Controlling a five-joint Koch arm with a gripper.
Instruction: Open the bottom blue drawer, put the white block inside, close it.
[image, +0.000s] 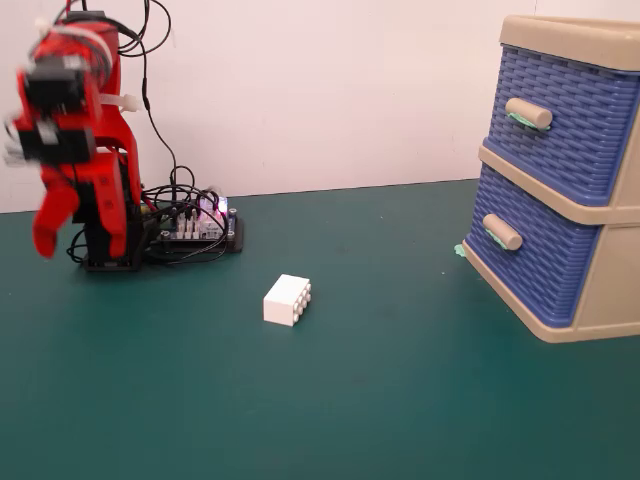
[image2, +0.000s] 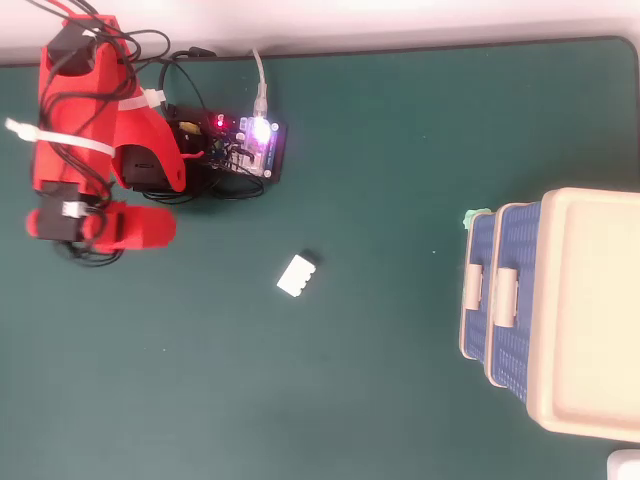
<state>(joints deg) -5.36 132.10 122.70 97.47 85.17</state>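
1. The tabletop (image: 400, 420) is a flat, dark green matte surface that meets a white wall at the back.
2. A beige plastic cabinet (image: 612, 290) stands at the right of the fixed view, boxy with a flat rimmed top. It holds two blue drawers with a woven basket pattern, and both are shut, so their contents are hidden.
3. The upper blue drawer (image: 570, 130) carries a beige cylindrical bar handle, and it sits flush in the frame.
4. The bottom blue drawer (image: 545, 250) is closed too, with its own beige bar handle (image: 502, 232) sticking out toward the open tabletop.
5. The red arm (image: 95, 150) stands folded at the left of the fixed view, wrapped in black cables and white ties, well apart from the cabinet.
6. A small circuit board (image2: 250, 145) with lit indicator lights lies just beside the arm's base.
7. The claw (image: 45, 235) hangs downward above the tabletop, blurred; I cannot tell whether it is open or closed, and it holds nothing visible.
8. The white block (image: 288, 300), a small plastic brick with round studs on one side face, lies on the tabletop between arm and cabinet, touching neither.
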